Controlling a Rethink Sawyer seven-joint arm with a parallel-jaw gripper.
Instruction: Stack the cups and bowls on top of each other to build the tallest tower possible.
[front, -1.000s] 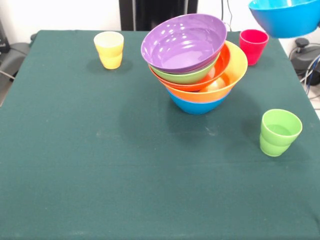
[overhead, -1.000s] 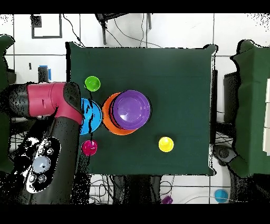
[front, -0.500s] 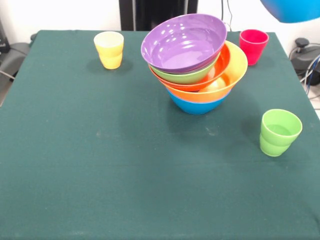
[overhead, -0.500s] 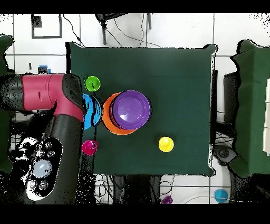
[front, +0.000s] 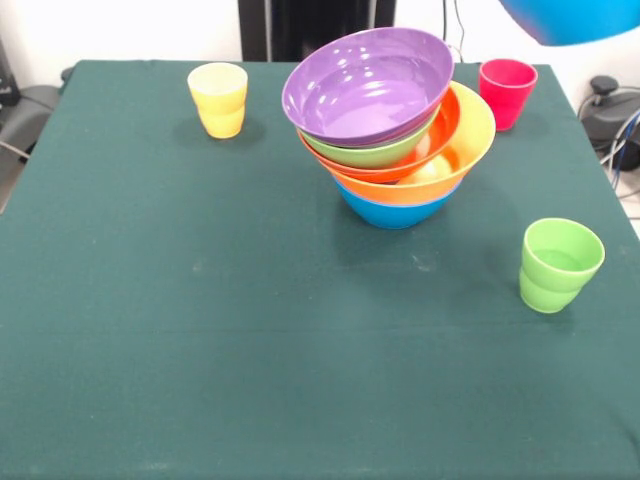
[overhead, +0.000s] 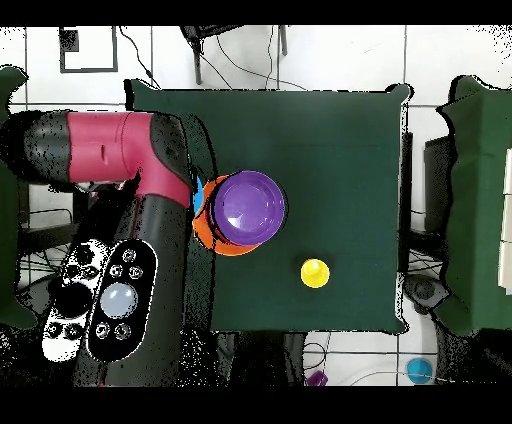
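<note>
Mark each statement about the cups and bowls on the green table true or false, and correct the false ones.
1. The purple bowl sits on top of the tower. True.
2. The yellow cup lies on its side. False: it stands upright.
3. The light green cup is nested in the tower. False: it stands alone on the table, apart from the tower.
4. A blue bowl is in the air at the front view's top edge. True.
5. The tower's lowest visible bowl is red. False: it is blue.
</note>
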